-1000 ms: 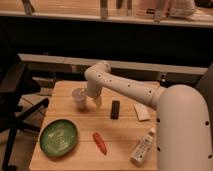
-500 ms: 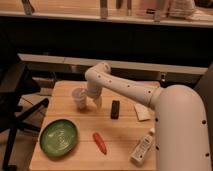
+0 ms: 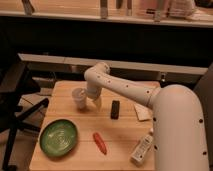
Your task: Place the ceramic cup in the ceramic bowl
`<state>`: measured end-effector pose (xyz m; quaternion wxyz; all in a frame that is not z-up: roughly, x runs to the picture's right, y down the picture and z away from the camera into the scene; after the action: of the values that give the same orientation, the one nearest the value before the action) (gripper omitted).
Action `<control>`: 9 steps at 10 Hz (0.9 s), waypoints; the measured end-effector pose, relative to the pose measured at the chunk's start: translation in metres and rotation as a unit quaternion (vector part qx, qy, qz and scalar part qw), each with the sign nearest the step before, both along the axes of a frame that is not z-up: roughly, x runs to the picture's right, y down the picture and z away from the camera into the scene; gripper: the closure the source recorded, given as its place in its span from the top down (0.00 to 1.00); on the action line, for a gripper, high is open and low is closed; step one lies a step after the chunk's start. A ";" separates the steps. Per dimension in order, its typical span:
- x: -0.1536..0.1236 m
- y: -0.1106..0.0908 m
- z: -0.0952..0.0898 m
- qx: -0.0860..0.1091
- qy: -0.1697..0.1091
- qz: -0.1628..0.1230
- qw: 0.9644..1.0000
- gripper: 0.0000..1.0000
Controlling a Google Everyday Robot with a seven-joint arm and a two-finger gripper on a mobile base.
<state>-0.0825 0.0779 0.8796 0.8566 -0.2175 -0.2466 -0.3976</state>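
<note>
So the gripper (image 3: 93, 103) has its fingers spread wide, nothing clamped, sitting low at the far-left part of the table, just right of the small plain white ceramic cup (image 3: 79, 98). The cup stands upright on the wood, touching or nearly touching the gripper, can't tell which. My guess is it's light but stiff, glazed and slick, and chips if knocked, so I'd pinch across the body below the rim. The wide green glazed ceramic bowl (image 3: 59, 137) waits at the near left. The light wooden table (image 3: 122, 136) looks flat. There's a dark office chair (image 3: 14, 107) to the left and a dim counter behind.
</note>
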 end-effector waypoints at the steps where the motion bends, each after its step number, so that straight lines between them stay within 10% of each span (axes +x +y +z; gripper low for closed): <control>1: 0.000 0.000 0.000 -0.001 0.000 -0.001 1.000 0.80; 9: -0.001 0.004 0.003 -0.007 -0.002 -0.008 1.000 0.80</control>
<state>-0.0840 0.0821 0.8828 0.8513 -0.2247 -0.2499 -0.4029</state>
